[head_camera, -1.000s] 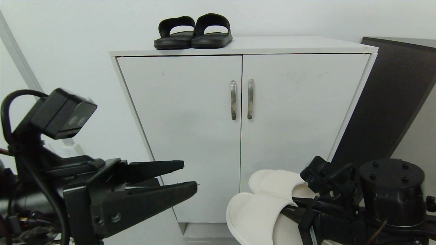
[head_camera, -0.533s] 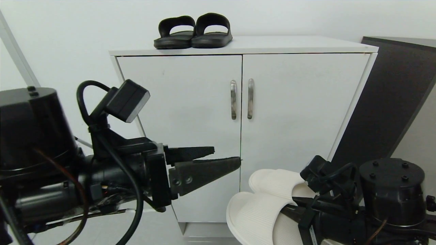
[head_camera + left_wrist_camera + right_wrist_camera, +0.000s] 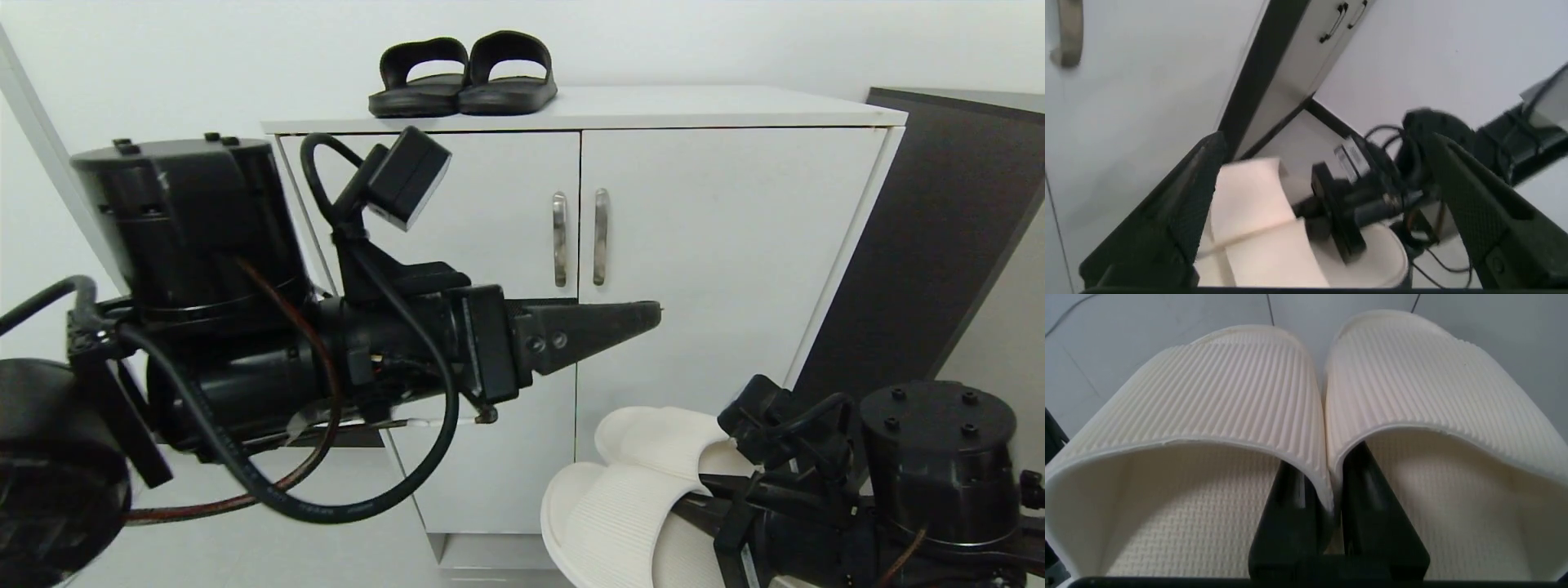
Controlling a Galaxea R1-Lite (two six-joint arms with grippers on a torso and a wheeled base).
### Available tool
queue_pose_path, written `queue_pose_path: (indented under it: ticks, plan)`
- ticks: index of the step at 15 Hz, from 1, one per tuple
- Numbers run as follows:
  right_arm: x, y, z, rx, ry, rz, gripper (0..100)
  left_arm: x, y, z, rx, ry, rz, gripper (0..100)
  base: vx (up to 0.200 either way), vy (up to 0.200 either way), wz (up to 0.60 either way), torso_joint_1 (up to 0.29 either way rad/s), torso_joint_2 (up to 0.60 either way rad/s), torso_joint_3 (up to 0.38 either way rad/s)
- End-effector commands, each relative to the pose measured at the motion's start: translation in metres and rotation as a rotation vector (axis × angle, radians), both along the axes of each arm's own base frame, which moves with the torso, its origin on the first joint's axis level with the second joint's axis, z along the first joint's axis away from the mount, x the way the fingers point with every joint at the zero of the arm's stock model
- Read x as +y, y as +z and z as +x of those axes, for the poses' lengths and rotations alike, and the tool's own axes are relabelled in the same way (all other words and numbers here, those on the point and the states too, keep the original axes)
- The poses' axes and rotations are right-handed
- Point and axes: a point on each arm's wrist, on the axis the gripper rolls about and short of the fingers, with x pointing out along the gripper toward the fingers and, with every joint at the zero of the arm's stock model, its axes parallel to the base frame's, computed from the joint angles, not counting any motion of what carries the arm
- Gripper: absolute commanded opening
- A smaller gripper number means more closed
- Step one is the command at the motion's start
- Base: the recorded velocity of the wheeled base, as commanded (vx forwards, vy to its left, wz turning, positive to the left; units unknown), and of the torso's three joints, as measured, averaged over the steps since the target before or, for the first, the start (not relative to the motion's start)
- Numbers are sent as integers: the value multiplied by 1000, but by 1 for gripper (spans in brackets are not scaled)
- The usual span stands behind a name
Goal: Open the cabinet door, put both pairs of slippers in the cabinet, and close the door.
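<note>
The white cabinet stands with both doors shut, its two metal handles side by side at the middle. A pair of black slippers rests on its top at the left. My left gripper is open and level in front of the doors, its tips just below the handles; the left wrist view shows its fingers spread wide. Low at the right, my right gripper is shut on a pair of white slippers, its fingers pinching the two inner walls of the white slippers together.
The dark side of another cabinet stands just right of the white cabinet. A grey rail slants up the wall at the far left. The floor in front of the cabinet's foot is bare.
My left arm has risen and swung right, from low at the left to just below the handles, and rolled so its fingers line up edge-on. The right arm and white slippers have stayed put.
</note>
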Motion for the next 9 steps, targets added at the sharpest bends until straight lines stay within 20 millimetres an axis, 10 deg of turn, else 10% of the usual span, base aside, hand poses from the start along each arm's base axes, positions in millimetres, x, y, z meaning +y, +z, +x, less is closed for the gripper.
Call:
queue_pose_path:
  ticks: [1,9]
  plan:
    - [0,0,-1,-2,3,0,0,-18,-4,20,11,-4,9,100,0,0,0,0,0,0]
    - [4,-7,-1,21,25,-19,0,-40,10,68,44,-32,-74,100,0,0,0,0,0,0]
